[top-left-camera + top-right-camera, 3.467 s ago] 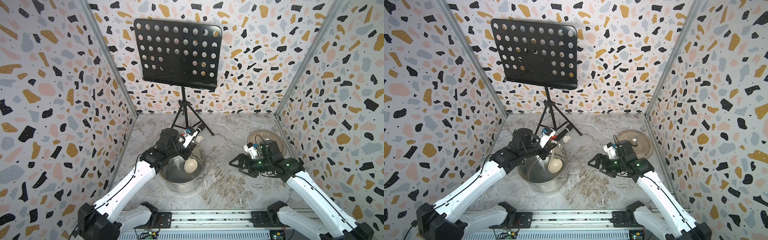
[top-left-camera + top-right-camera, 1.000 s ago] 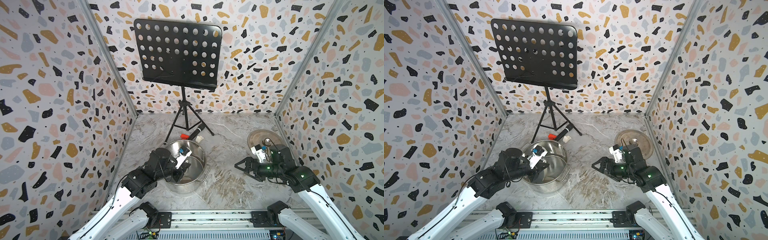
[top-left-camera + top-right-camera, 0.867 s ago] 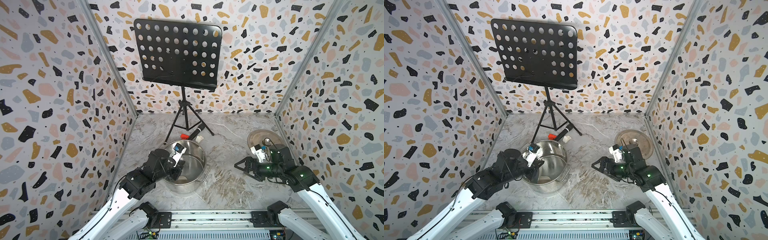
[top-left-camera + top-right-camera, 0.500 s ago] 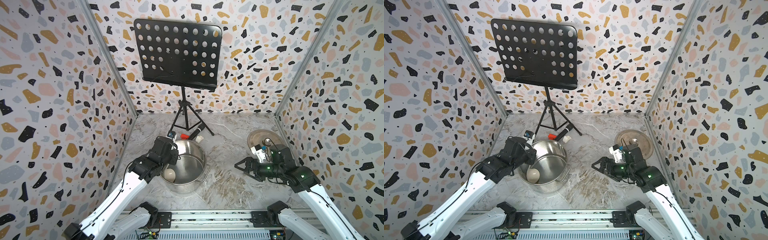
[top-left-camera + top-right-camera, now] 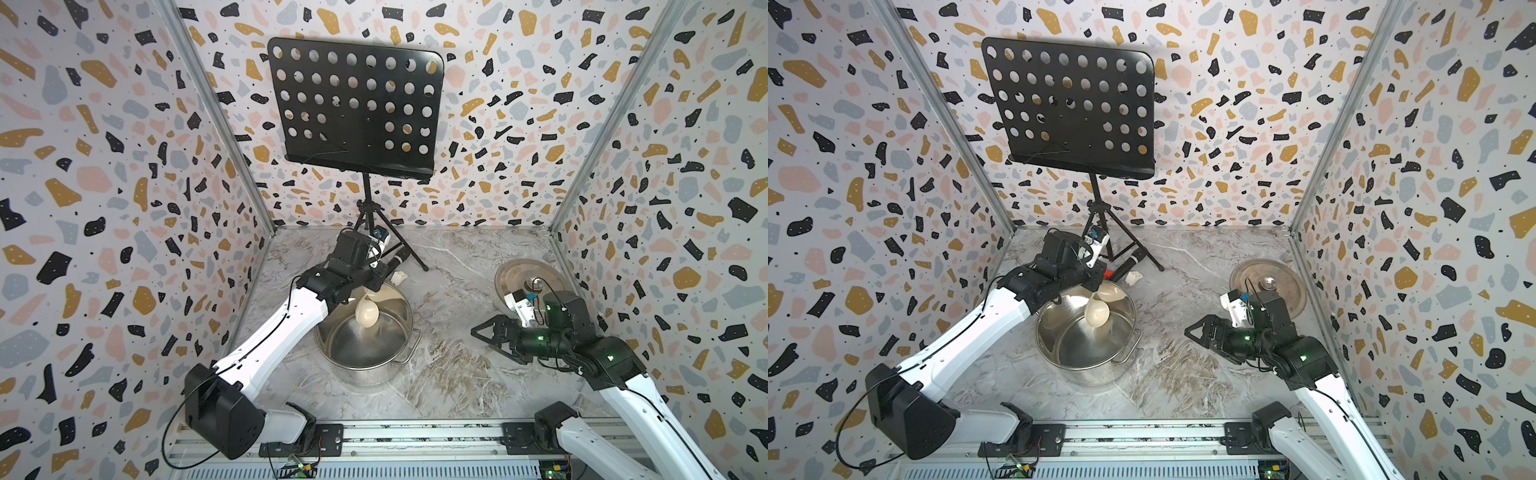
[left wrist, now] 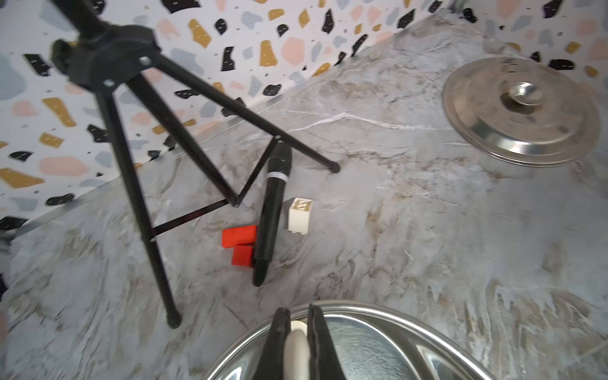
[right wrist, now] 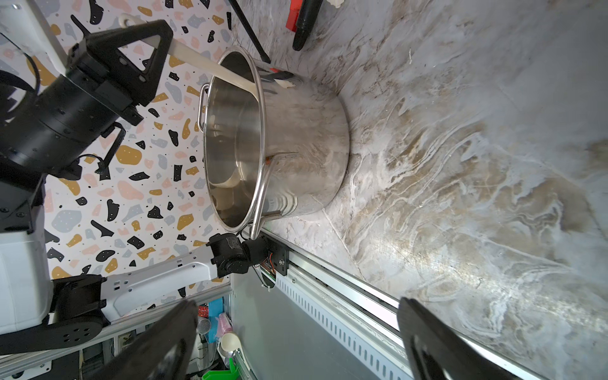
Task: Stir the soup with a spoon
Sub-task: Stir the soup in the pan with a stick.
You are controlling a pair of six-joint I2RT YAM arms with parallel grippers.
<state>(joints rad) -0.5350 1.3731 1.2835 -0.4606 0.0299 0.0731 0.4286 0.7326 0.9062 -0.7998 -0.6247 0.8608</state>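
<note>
Left wrist: left jaws pinch spoon (image 6: 297,343) handle above pot (image 6: 368,348)

Robot lab test booth: terrazzo-print wall panels (image 5: 104,166) box in a marble-look surface (image 5: 457,257), with two robot arms (image 5: 291,324) mounted on an aluminium rail (image 5: 415,434).

We see the pot (image 5: 368,376) as polished steel, mirror-glossy on its wall and inside. The spoon (image 5: 367,318) is smooth cream plastic with a dull sheen. The lid (image 5: 517,274), by the right edge of the bench (image 5: 457,374), is shiny steel with ringed grooves. The bench looks like smooth, lightly glossy marble. The stand (image 5: 353,108) is matt black perforated metal, and the mic (image 6: 273,210) is matt black. The red blocks (image 6: 238,236) and cream block (image 6: 300,215) look smooth and matt. The left gripper (image 6: 298,312) is matt black plastic.
</note>
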